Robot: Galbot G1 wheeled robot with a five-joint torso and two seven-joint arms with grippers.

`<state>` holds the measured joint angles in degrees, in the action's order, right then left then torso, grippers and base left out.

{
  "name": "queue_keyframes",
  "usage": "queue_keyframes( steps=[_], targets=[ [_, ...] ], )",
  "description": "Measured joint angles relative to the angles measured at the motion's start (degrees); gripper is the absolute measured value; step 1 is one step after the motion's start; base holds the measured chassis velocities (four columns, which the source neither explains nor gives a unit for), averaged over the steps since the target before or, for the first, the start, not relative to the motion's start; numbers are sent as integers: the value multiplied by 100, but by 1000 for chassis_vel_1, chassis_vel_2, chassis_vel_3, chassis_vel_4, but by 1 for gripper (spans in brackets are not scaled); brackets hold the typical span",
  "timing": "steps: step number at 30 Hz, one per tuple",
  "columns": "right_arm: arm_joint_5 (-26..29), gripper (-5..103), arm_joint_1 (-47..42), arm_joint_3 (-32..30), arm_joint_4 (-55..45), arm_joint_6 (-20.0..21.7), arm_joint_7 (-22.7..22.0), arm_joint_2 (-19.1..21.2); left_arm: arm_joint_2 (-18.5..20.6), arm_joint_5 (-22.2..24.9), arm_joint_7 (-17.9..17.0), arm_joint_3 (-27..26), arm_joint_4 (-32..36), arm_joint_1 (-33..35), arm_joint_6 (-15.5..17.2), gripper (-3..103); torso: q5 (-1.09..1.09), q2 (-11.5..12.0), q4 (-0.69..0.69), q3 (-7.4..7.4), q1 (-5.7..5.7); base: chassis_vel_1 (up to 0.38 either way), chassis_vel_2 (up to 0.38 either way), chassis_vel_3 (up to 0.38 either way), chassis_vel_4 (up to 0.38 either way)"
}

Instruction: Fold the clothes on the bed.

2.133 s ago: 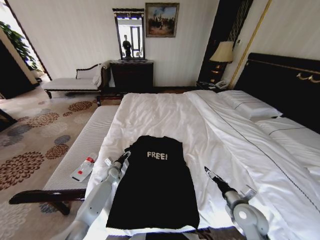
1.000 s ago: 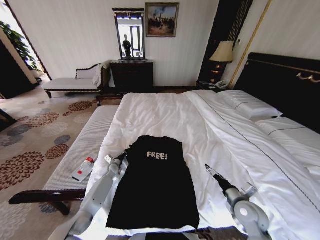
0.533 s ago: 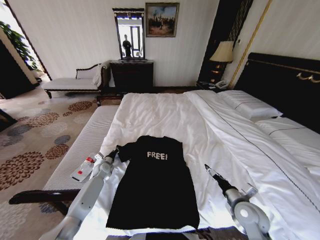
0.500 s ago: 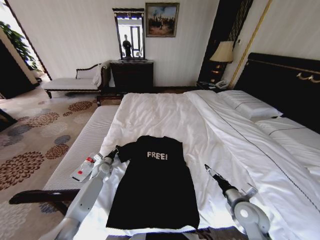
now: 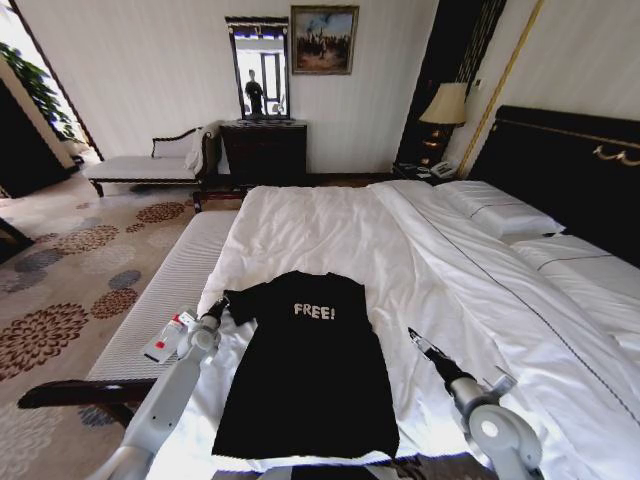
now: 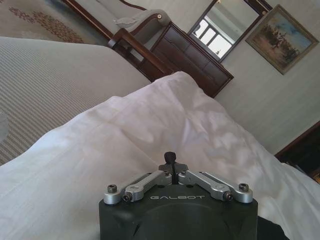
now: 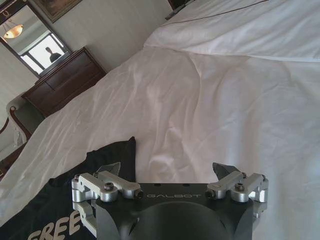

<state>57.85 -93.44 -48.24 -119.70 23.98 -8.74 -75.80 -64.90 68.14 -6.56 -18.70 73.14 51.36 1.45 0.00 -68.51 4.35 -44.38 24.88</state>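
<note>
The black T-shirt (image 5: pixel 310 370) with white "FREE!" lettering lies flat on the white bed (image 5: pixel 320 230), collar away from me. Its left sleeve (image 5: pixel 238 301) is stretched out sideways. My left gripper (image 5: pixel 218 309) is at that sleeve's tip, shut on its edge; in the left wrist view the fingertips (image 6: pixel 171 159) are pinched together over the sheet. My right gripper (image 5: pixel 412 338) hovers open over the bare sheet to the right of the shirt, apart from it. In the right wrist view its fingers (image 7: pixel 170 172) stand wide, with the shirt (image 7: pixel 65 210) off to one side.
A striped bench (image 5: pixel 160 290) runs along the bed's left side with a white and red bottle (image 5: pixel 168 337) on it. Pillows (image 5: pixel 500 210) and the dark headboard (image 5: pixel 580 170) are at the right. A chaise (image 5: pixel 150 165) and a dresser (image 5: pixel 265 150) stand by the far wall.
My left gripper has moved left toward the bed's edge, drawing the left sleeve out from the shirt's body. The right gripper has barely moved.
</note>
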Motion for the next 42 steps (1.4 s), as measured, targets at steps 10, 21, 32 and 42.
queue_keyframes(
  steps=[10,21,32,42],
  targets=[
    [-4,100,-9,34,-13,-5,9,-8,-60,-933,-105,247,253,-124,-235,0,1,0,-1,0,0,0,0,0,0],
    [36,100,53,99,55,0,12,89,-54,-4138,-376,1305,811,-293,-565,0,0,0,0,0,0,0,0,0,0],
    [58,100,22,27,43,0,49,77,-36,-4914,-428,2406,491,-481,-554,0,0,0,-1,0,0,0,0,0,0],
    [53,100,-13,-5,-3,-2,63,58,-340,-4958,-542,3170,-203,-963,-553,0,0,0,0,-1,1,0,0,0,0]
  ],
)
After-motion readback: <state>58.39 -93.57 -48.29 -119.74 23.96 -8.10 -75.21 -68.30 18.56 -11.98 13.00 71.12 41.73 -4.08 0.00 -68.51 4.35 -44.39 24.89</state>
